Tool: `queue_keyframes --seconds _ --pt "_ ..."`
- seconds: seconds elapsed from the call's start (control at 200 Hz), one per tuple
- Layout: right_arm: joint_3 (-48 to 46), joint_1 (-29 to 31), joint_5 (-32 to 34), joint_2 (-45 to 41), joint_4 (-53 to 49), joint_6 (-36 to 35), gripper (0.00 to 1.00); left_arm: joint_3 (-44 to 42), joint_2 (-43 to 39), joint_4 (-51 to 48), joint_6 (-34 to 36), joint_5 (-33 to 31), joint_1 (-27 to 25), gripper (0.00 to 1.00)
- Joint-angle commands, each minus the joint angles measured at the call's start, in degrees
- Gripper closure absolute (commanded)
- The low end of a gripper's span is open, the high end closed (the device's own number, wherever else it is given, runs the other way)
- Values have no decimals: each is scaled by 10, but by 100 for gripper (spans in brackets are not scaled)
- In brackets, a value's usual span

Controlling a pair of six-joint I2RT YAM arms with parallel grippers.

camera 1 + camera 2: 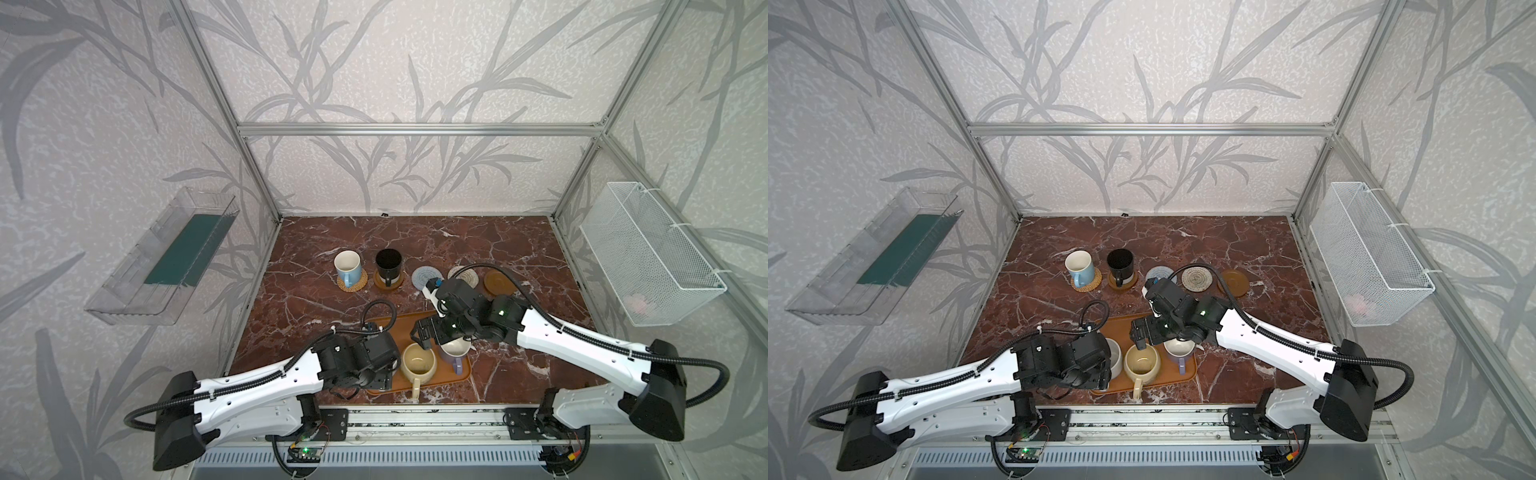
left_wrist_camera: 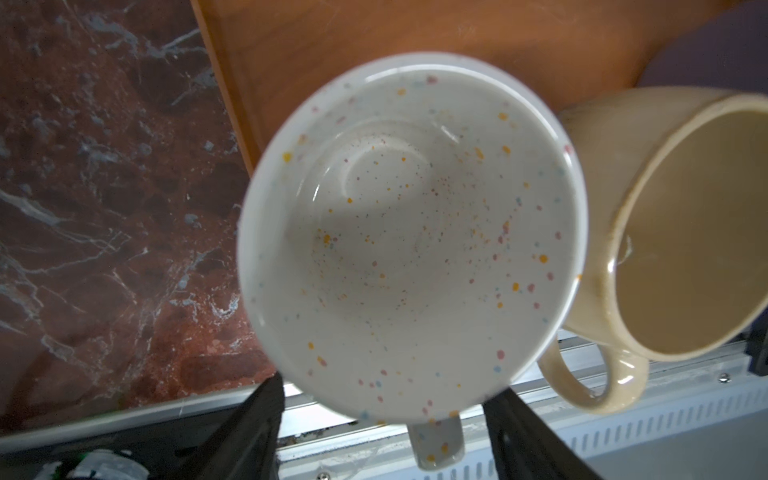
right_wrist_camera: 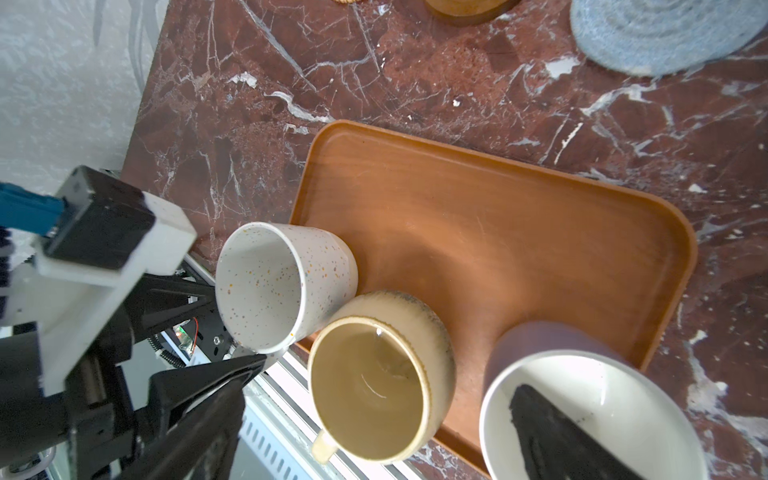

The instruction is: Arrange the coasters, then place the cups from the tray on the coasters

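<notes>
Left arm's fingers straddling the speckled white mug's handle on the tray.

The left gripper (image 2: pixel 382 432) is positioning its fingers (image 2: pixel 249 432) either side of the speckled white mug (image 2: pixel 411 232); contact cannot be determined. The mug is sitting on the orange-brown tray (image 3: pixel 498 232), touching the cream-beige mug (image 3: pixel 374 386). The right gripper (image 1: pixel 432 341) is hovering with fingers wide. On the bench (image 1: pixel 478 245), the grey-blue rope coaster (image 1: pixel 424 275) is lying unoccupied.
</notes>
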Motion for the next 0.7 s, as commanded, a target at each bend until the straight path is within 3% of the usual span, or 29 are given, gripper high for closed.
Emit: queue_keyframes --seconds 0.0,0.175,0.245,0.375,0.695 --pt "-11 6 -15 -9 22 7 1 -7 15 10 -4 -6 -4 28" --pt "-13 13 -10 -10 21 6 1 -3 26 -1 2 -17 -7 44" --pt "-20 20 -3 -18 35 26 1 -7 29 5 5 -17 -7 55" --pt "-32 22 5 -29 65 36 1 -17 38 30 3 -10 -8 56" --pt "-42 41 21 -40 75 39 1 -30 41 42 -1 -17 -7 71"
